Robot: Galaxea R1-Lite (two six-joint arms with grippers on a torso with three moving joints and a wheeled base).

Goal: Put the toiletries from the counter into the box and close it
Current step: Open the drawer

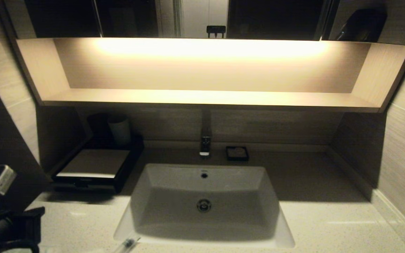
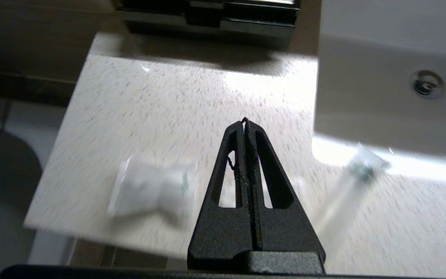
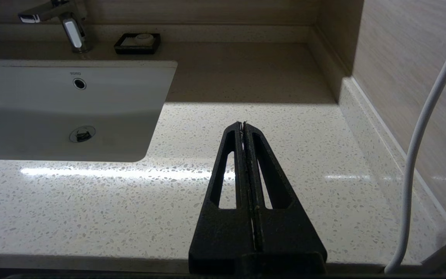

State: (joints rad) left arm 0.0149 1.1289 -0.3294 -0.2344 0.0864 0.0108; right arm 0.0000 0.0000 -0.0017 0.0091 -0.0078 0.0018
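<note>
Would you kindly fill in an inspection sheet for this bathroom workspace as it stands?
Surface: pale speckled stone counter with a sunken white rectangular basin.
Job's things: white crumpled sachet and slim clear-wrapped stick lie on the counter; black organiser box with beige top panel sits at the back left, drawer apparently shut.
Clutter: pale upright cup behind the box; small black square dish beside the chrome tap.
Grippers: left gripper shut, above the counter between the two items; right gripper shut, over bare counter.
Cables: white cable along the right wall.
Surroundings: lit wooden shelf above.
</note>
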